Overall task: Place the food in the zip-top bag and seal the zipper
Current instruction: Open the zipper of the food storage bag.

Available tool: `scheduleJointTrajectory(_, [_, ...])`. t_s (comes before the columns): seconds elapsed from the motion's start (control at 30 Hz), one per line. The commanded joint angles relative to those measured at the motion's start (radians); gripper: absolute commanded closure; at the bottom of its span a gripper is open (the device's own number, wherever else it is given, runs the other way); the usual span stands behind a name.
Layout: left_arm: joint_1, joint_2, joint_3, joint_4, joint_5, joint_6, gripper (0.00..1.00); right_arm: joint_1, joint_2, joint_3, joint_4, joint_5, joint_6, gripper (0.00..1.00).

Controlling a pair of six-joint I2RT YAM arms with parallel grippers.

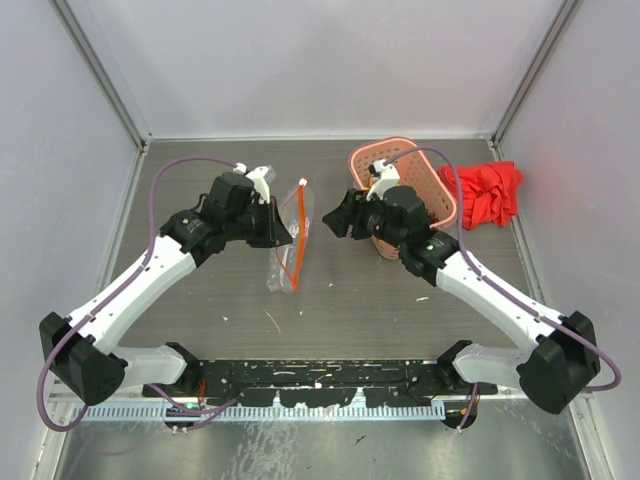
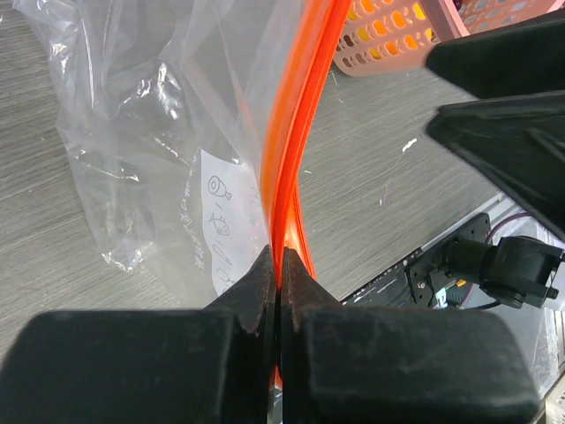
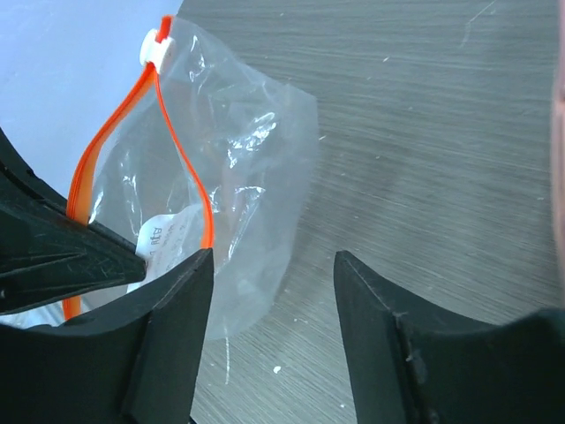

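Left tool [image 2: 279, 276], clamped on the zipper [image 2: 296, 159] of the zip-top bag [image 1: 285, 250] held up above the bench [image 1: 360, 290] left of the pink basket [image 1: 372, 158]; right tool [image 3: 274, 265], jaws apart and empty, just beside that basket: I'd hold the mouth up and wide for loading.

The table [image 1: 330, 300] is a dark grey, wood-grained top, scattered with small white flecks [image 1: 272, 320] toward 6 o'clock. Just left of centre, at about 9 o'clock, a clear zip-top bag [image 1: 280, 268] hangs from the left gripper, clear of the surface, its orange-red zipper [image 1: 298, 262] running along the right side. A pink lattice basket [image 1: 385, 148] stands at 1 o'clock. A crumpled red cloth [image 1: 485, 193] lies just beside the basket at 2 o'clock.
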Motion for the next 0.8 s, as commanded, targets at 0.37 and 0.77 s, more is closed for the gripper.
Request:
scheduleJointTrajectory(0.37, [0.001, -0.043, -0.007, 0.073, 0.024, -0.021, 1.0, 0.05, 0.147, -0.082, 0.457, -0.159, 0.183, 0.48])
scheduleJointTrajectory(0.77, [0.001, -0.043, -0.009, 0.082, 0.031, -0.028, 1.0, 0.057, 0.217, -0.093, 0.562, -0.254, 0.228, 0.64])
